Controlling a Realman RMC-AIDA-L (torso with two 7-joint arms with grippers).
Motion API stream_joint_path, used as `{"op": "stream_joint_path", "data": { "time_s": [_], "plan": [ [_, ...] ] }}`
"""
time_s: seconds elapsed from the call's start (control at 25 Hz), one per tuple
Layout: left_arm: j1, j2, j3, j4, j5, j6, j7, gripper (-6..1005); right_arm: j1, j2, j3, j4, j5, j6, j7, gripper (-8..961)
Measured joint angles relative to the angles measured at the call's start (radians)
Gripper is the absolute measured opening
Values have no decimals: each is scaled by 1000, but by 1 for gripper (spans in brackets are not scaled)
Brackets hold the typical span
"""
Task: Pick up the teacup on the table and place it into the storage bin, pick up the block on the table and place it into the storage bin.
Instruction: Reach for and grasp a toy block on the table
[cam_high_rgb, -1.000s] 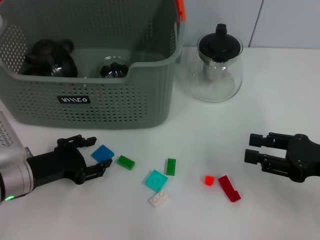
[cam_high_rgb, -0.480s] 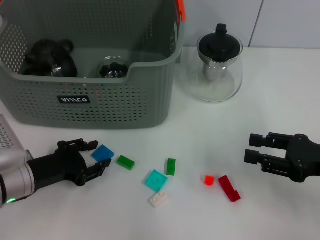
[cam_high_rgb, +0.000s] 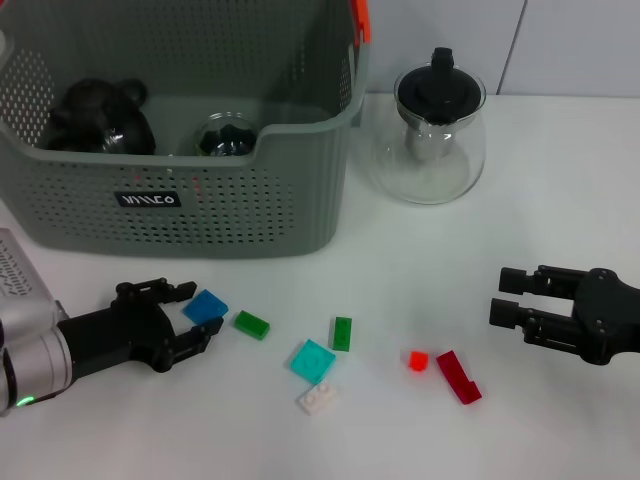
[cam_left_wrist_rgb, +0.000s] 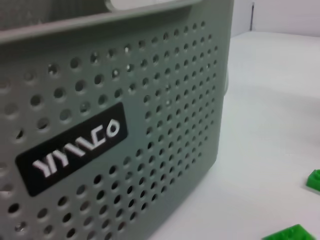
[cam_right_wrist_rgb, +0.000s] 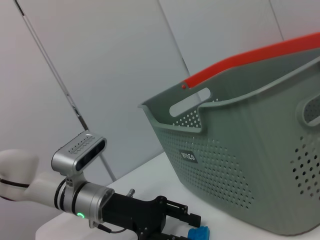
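The storage bin (cam_high_rgb: 200, 160) sits at the desk's far left, its long axis running along the far edge, its labelled wall facing the robot. Inside it lie two things: a dark teapot-like vessel (cam_high_rgb: 100, 115) toward the left end and a glass teacup (cam_high_rgb: 225, 135) near the middle, both upright.

Seven blocks lie on the desk (cam_high_rgb: 420, 270) in front of the bin: one blue block (cam_high_rgb: 205, 306), two green blocks (cam_high_rgb: 252, 324) (cam_high_rgb: 342, 333), one cyan block (cam_high_rgb: 314, 360), one white block (cam_high_rgb: 317, 398), one small red block (cam_high_rgb: 418, 360) and one long dark red block (cam_high_rgb: 458, 377), whose long axis slants toward the near right corner. The blue block lies flat, set diagonally to the desk's edges.

The left claw (cam_high_rgb: 190, 318) lies low at the near left of the desk, the arm reaching in level from the left edge, its fingers spread wide with the blue block just at their tips, not gripped. The right claw (cam_high_rgb: 505, 297) hangs near the right edge, pointing left, fingers apart and empty.

A glass teapot with a black lid (cam_high_rgb: 438, 130) stands just right of the bin, upright.
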Motion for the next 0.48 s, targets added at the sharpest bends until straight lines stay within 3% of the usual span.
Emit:
{"op": "stream_joint_path", "data": {
  "time_s": [0.48],
  "plan": [
    [2, 0, -1, 0, -9, -29, -1, 566, 3, 0, -2, 0, 0, 0, 8, 583]
  ]
}}
